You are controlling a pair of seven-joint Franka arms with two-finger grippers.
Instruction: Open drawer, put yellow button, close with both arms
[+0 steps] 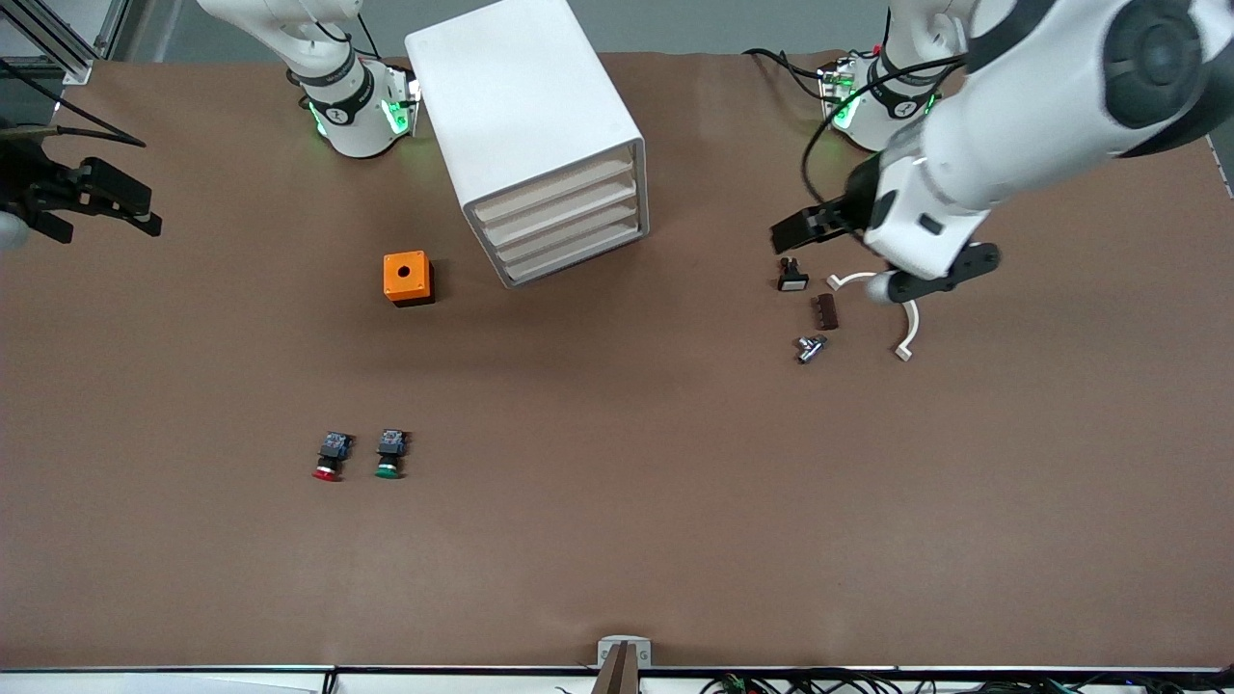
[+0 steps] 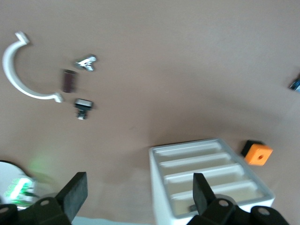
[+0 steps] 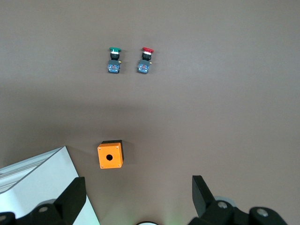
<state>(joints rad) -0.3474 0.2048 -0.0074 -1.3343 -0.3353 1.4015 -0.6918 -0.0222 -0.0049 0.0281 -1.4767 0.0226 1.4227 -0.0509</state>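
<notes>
The white cabinet (image 1: 525, 106) stands near the robots' bases, and all four of its drawers are shut. The top drawer (image 1: 554, 188) has a cream front. The yellow button is out of view; only a red-capped button (image 1: 328, 457) and a green-capped button (image 1: 389, 455) lie on the table. My left gripper (image 1: 800, 227) hangs open and empty over small parts at the left arm's end; the left wrist view (image 2: 139, 194) shows the cabinet (image 2: 161, 187) past its fingers. My right gripper (image 1: 106, 204) is open and empty over the right arm's end of the table, as the right wrist view (image 3: 139, 194) also shows.
An orange box with a hole (image 1: 408, 278) sits beside the cabinet, nearer the front camera. Below the left gripper lie a small black-and-white part (image 1: 792, 277), a brown piece (image 1: 825, 311), a metal piece (image 1: 811, 348) and a white curved piece (image 1: 908, 328).
</notes>
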